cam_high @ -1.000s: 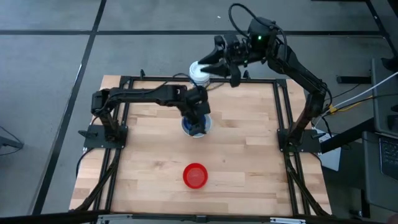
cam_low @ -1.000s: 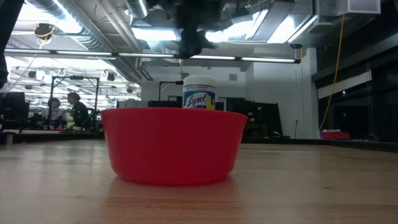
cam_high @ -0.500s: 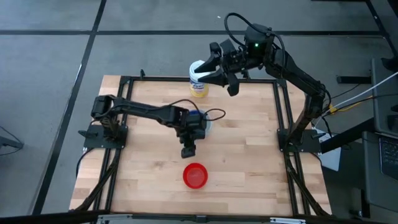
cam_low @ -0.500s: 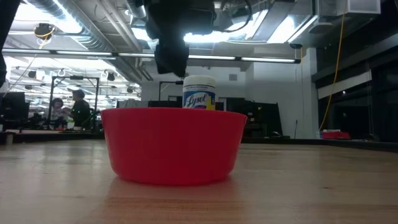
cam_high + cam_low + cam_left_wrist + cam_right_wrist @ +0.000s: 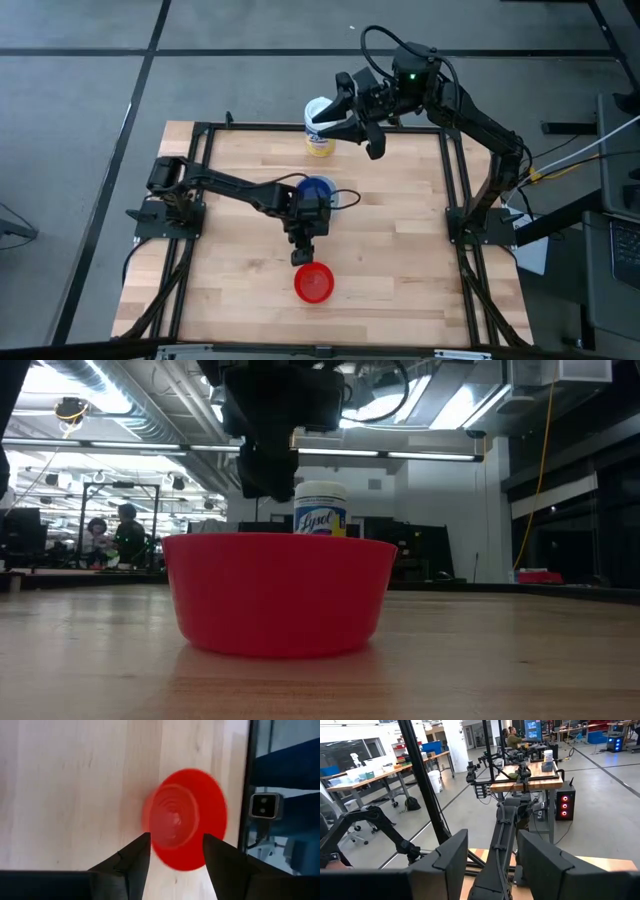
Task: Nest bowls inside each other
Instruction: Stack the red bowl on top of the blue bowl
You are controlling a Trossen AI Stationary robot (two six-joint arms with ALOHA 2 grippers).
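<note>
One red bowl sits alone near the tabletop's front edge, and the left gripper, jaws released and empty above its rim, should drop squarely over one wall before clenching; the right gripper waits released near the canister.

The table is pale wood in jointed strips, smooth with a soft satin sheen in the low view. The red bowl looks like smooth plastic, slightly glossy, its inside catching light in the left wrist view. The blue bowl appears to be the same plastic. The canister has a white plastic lid and a printed label. The frame around the table is matt black metal.
</note>
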